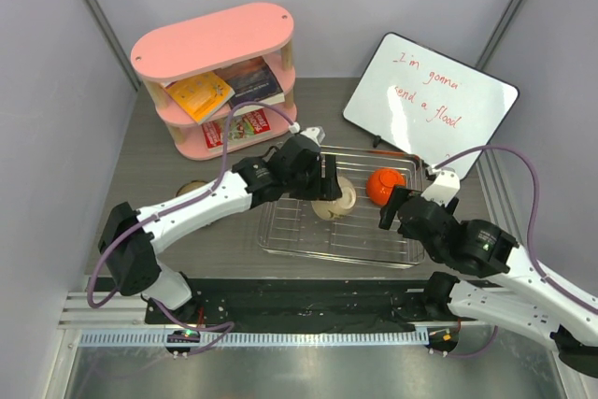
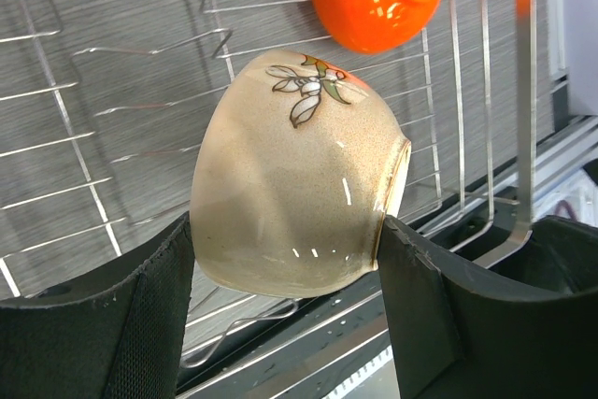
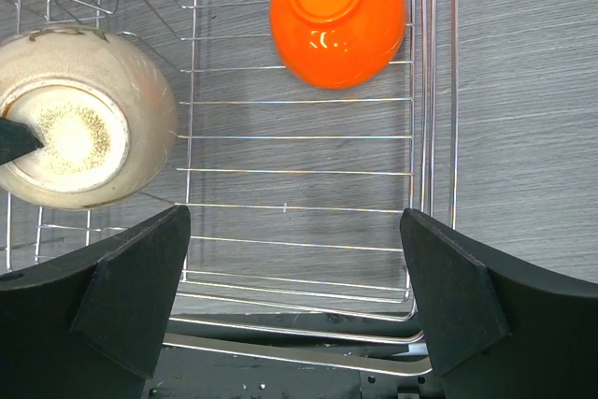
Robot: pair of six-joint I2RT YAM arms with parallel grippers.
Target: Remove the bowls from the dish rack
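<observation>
Pinching the cream bowl (image 2: 299, 165) between its two pads, the left gripper (image 2: 288, 231) holds it over the middle of the dish rack (image 1: 308, 235), a little toward the rack's left half. The bowl lies tipped on its side, with its axis running roughly from one pad to the other. In the wrist view the foot ring sits against the right-hand finger (image 2: 439, 315) and the rounded wall against the other. The grip looks made, so I judge the coming move to be a carry left above the rack's bars, then out past the rack's left rim, the side this arm reaches from.

The right gripper (image 3: 294, 217) hangs at the rack's near right corner with its jaws spread wide and nothing between them. The orange bowl (image 3: 336, 16) lies ahead of it in the rack's far right corner, upside down with its foot facing up. The right arm is plainly the nearer one for it.

Count: two bowls inside the rack, one cream and one orange; one rack; two grippers. A tan round shape (image 1: 192, 189) left of the rack, half hidden behind the left arm, may be a third bowl, but I cannot tell.
</observation>
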